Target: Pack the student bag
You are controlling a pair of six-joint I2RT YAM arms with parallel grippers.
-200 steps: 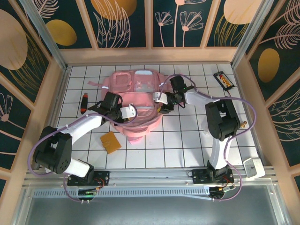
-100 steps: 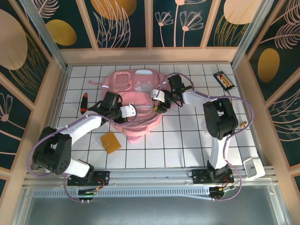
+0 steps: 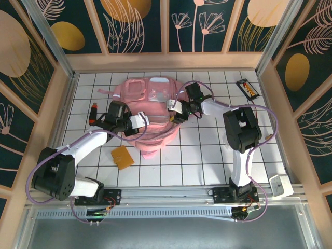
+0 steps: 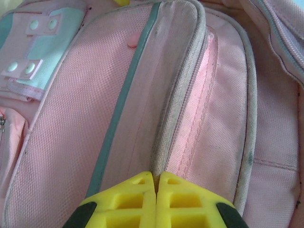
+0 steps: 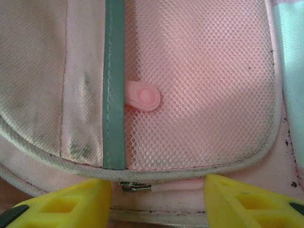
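Observation:
The student bag (image 3: pixel 150 106), a big soft pink backpack, lies flat in the middle of the table. My left gripper (image 3: pixel 137 120) rests on the bag's left side. In the left wrist view its yellow fingers (image 4: pixel 133 199) are pressed together on the grey piped edge (image 4: pixel 173 109) of the bag's opening. My right gripper (image 3: pixel 176 109) is at the bag's right side. It stands open in the right wrist view, its fingertips (image 5: pixel 80 197) on either side of a metal zip slider (image 5: pixel 134 186) with a pink pull tab (image 5: pixel 178 186), under a mesh pocket (image 5: pixel 199 85).
A red marker (image 3: pixel 93 113) lies left of the bag. A flat brown pad (image 3: pixel 122 157) sits in front of it. A black case with coloured pieces (image 3: pixel 247 88) is at the back right. A white object (image 3: pixel 280 185) is by the near right rail.
My left gripper has closed on the bag's edge and risen slightly. My right gripper shifted slightly back and left along the bag's right side.

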